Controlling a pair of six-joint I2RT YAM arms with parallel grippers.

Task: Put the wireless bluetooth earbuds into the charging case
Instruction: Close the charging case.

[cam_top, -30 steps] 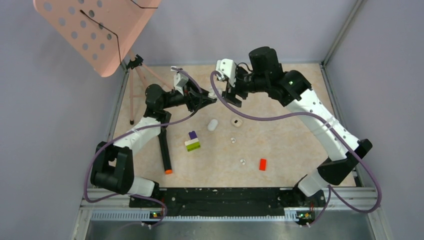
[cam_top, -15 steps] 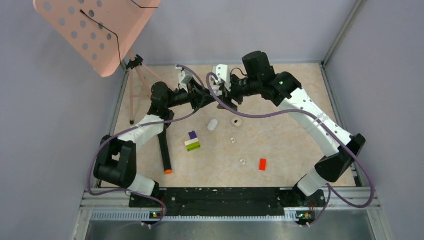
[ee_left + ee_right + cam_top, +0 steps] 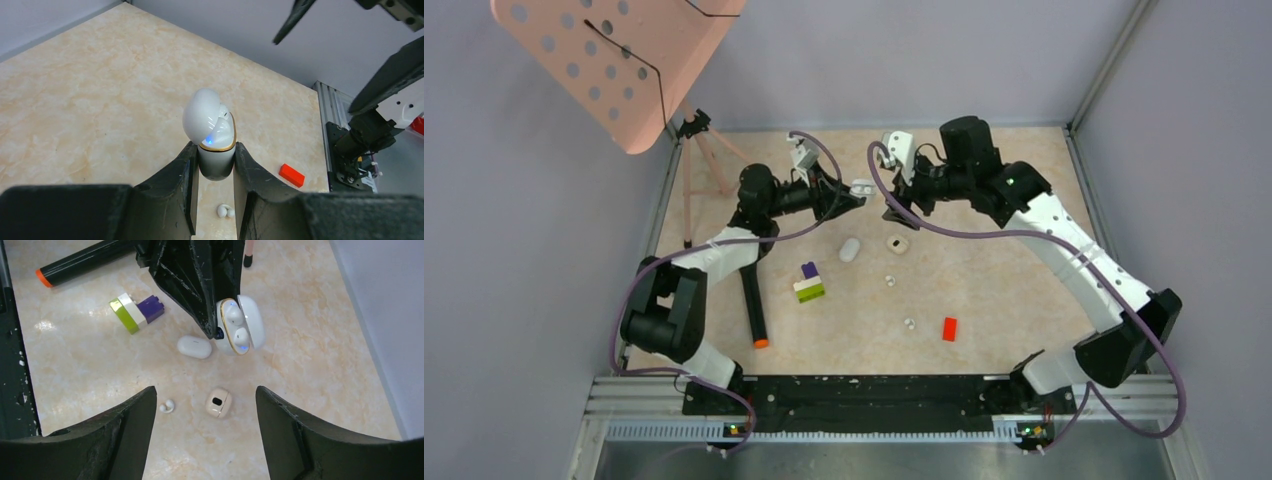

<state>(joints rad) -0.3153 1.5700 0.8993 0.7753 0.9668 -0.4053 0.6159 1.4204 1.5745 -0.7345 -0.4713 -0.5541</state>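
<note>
Since a second ago the right gripper (image 3: 892, 197) has drawn back to the right. A gap now shows between it and the left gripper (image 3: 848, 192), where the two were crowded together over the far middle of the table. The left one has reached a little further right in that time.

The left gripper's jaws are pressed onto the lower half of the charging case (image 3: 239, 327) and hold it up off the table. Its lid is swung open, and a gold rim runs round the mouth. Two earbuds (image 3: 233, 314) sit in its wells, with small blue lights glowing beside them. The right gripper's jaws stand spread wide with nothing between them, just right of the case and apart from it.

Down on the table, below the held case, lies a closed white case (image 3: 194, 346). To its right is a small beige case (image 3: 218, 402) with a dark opening. A loose earbud (image 3: 167, 405) lies nearer, close to the beige case. Nearer still, what looks like a second loose earbud (image 3: 909, 323) lies just left of a red brick (image 3: 949, 328), though it is too small to be sure. Left of these stands a stack of purple, white and green bricks (image 3: 809, 282). A black marker (image 3: 754, 305) with an orange tip lies further left. A pink perforated stand (image 3: 614, 60) hangs over the far left corner.
</note>
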